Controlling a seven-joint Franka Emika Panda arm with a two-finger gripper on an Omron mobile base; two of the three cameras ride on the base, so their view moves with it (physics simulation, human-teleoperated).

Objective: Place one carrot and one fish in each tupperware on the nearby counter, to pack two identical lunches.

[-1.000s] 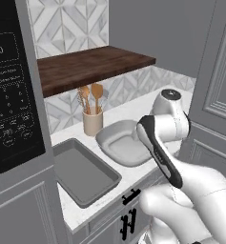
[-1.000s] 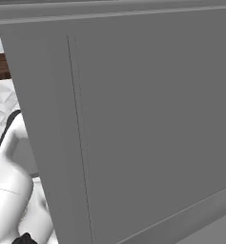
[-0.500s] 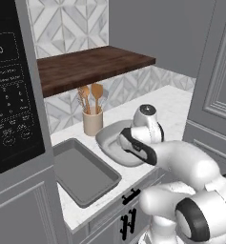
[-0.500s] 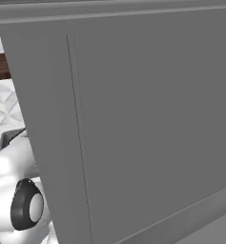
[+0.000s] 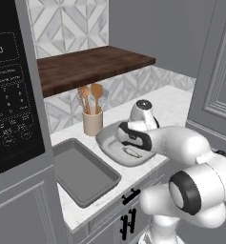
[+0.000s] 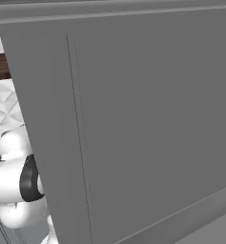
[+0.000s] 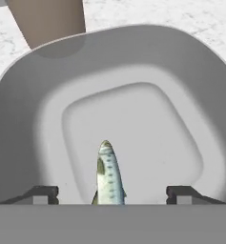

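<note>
A grey tupperware (image 5: 108, 141) with rounded corners sits on the white counter (image 5: 171, 107). A small silver-green fish (image 7: 108, 174) lies on its floor, also seen as the fish (image 5: 132, 152) under my hand. My gripper (image 7: 112, 193) hangs low over the tupperware (image 7: 47, 95), open, with the fish between the two fingertips (image 7: 43, 194) and touching neither. In the left base view the gripper (image 5: 128, 150) points down into this container. A second grey tupperware (image 5: 83, 171), rectangular, lies to the left with nothing in it. No carrot is in sight.
A beige utensil holder (image 5: 92, 121) with wooden spoons stands just behind the tupperware. A dark wooden shelf (image 5: 90, 64) hangs above the counter, and a black microwave (image 5: 9, 105) is at the left. A tall grey cabinet panel (image 6: 143, 119) stands close on the right.
The arm has folded down from a raised pose, and the hand has dropped low over the right tupperware.
</note>
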